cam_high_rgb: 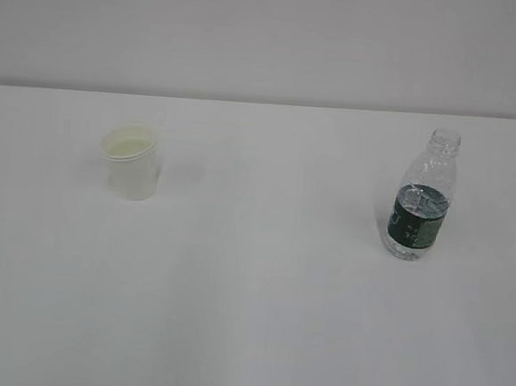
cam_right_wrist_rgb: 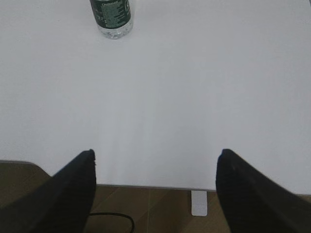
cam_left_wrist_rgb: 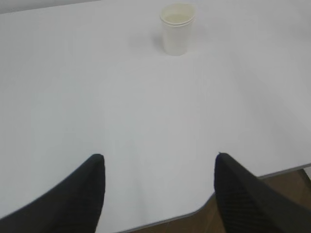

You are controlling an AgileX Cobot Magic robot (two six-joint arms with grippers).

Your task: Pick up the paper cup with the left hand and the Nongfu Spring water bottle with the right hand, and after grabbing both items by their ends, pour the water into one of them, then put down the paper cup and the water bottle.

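White bench (cam_high_rgb: 257, 318) under a plain pale wall; the paper cup (cam_high_rgb: 133, 162) stands upright at my left and the Nongfu Spring water bottle (cam_high_rgb: 421, 199) upright at my right, well apart, so I judge each sits ready for its own arm; I see the left end effector (cam_left_wrist_rgb: 158, 167) wide and empty, the right end effector (cam_right_wrist_rgb: 155, 162) likewise, both over the near edge; cup off-white, tapered, rolled rim; bottle clear, ribbed, capless, dark green band, part full of water (cam_high_rgb: 425, 196).
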